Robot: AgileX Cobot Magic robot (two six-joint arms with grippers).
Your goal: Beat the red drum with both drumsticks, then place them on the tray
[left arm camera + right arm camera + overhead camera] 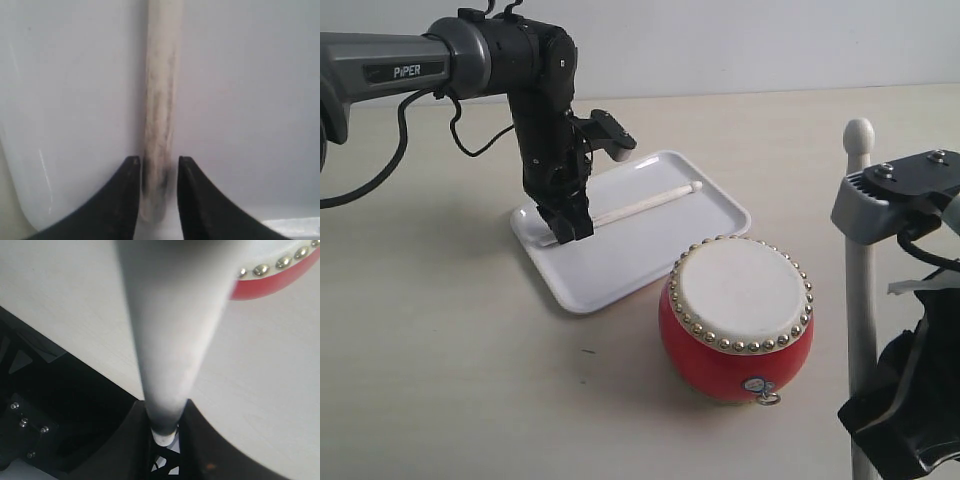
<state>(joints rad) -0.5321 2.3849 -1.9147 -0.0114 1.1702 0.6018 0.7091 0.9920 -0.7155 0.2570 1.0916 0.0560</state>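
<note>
The red drum (720, 365) with its cream skin stands at the front middle, and its studded rim (272, 267) shows in the right wrist view. Behind it lies the white tray (650, 245). One drumstick (645, 203) rests flat on the tray. My left gripper (568, 225) points down at that stick's near end. In the left wrist view the stick (161, 100) lies on the tray (75, 100) between the parted fingers of the left gripper (159, 160), with a thin gap at each side. At the right, my right gripper (870, 410) is shut on the other drumstick (860, 280), held upright. That grip (167, 410) sits near the stick's (170, 330) butt end.
A black cable (415, 130) hangs from the left arm (410, 65) over the table's left side. The pale wooden table (440, 360) runs back to a white wall. The right arm's grey wrist mount (895, 195) juts out beside the upright stick.
</note>
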